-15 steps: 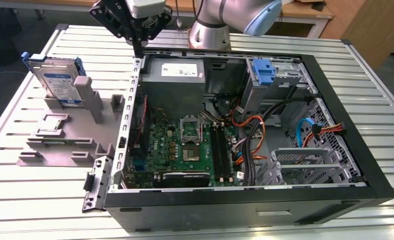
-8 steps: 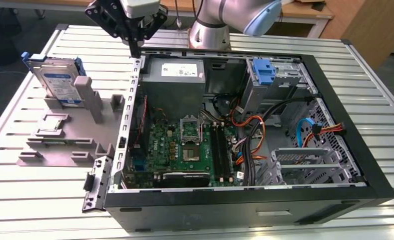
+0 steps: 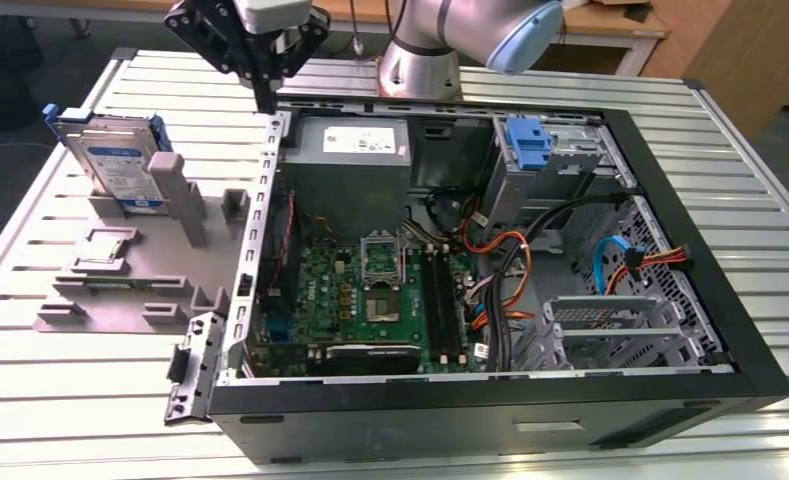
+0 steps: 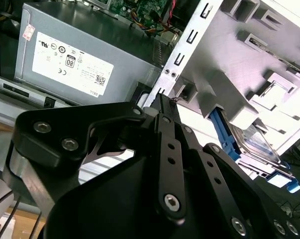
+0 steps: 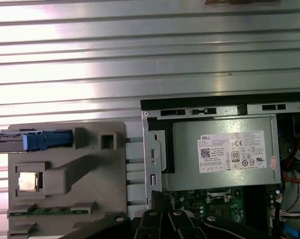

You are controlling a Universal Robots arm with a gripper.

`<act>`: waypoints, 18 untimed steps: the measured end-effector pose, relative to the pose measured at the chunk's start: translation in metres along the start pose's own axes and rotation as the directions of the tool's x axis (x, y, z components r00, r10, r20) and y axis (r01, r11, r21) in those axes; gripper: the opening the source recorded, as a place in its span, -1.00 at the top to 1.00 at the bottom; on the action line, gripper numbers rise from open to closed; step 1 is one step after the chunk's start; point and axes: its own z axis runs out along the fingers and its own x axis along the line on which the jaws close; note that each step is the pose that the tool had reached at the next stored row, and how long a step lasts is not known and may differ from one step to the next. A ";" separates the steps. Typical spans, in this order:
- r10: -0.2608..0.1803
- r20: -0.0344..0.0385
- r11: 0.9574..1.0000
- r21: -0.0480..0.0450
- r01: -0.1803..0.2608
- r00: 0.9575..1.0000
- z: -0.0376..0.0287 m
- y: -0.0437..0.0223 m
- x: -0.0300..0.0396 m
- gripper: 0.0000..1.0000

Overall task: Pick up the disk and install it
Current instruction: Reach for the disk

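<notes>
The end effector (image 3: 263, 100) hangs at about 11 o'clock in the exterior view, pointing straight down. Its two fingers are pressed together and hold nothing. The tips sit just above the far corner of the open computer case (image 3: 714, 300), where the case's side wall meets its back wall. In the second wrist view the closed tips (image 4: 162, 102) line up with that perforated metal wall.

The disk (image 3: 107, 160) is at about 10 o'clock in the exterior view, and at roughly 8 o'clock from the end effector, well apart from it. It stands upright on its edge in a slot of a grey moulded holder (image 3: 114, 290), with its white-and-blue label facing the camera and its blue carrier framing it. In the first wrist view the disk (image 5: 40, 141) shows edge-on at the holder's far end. In the second wrist view it (image 4: 254, 142) leans out from behind the holder's posts. The holder also carries a small square chip (image 3: 107, 250) in a recess, and it rests on the slatted metal worktop (image 3: 47, 420) just beside the case.

Inside the case, the grey power-supply box (image 3: 351, 150) lies at 11 o'clock, the motherboard (image 3: 367, 300) is near the centre, a blue bracket (image 3: 528, 145) stands at 1 o'clock, and a perforated metal drive cage (image 3: 621, 330) sits at 4 o'clock.
</notes>
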 end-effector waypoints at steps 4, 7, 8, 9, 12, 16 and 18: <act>0.000 0.000 1.000 0.000 0.000 1.000 0.0000 0.0004 0.0042 0.80; 0.000 0.000 1.000 0.000 0.000 1.000 0.0002 0.0008 0.0069 0.80; 0.000 0.000 1.000 0.000 0.000 1.000 0.0001 0.0010 0.0077 0.80; 0.000 0.000 1.000 0.000 0.000 1.000 0.0002 0.0011 0.0086 0.80; 0.000 0.000 1.000 0.000 0.000 1.000 0.0003 0.0013 0.0109 0.80; 0.000 0.000 1.000 0.000 0.000 1.000 0.0004 0.0016 0.0146 0.80; 0.000 0.000 1.000 0.000 0.000 1.000 0.0006 0.0018 0.0162 0.80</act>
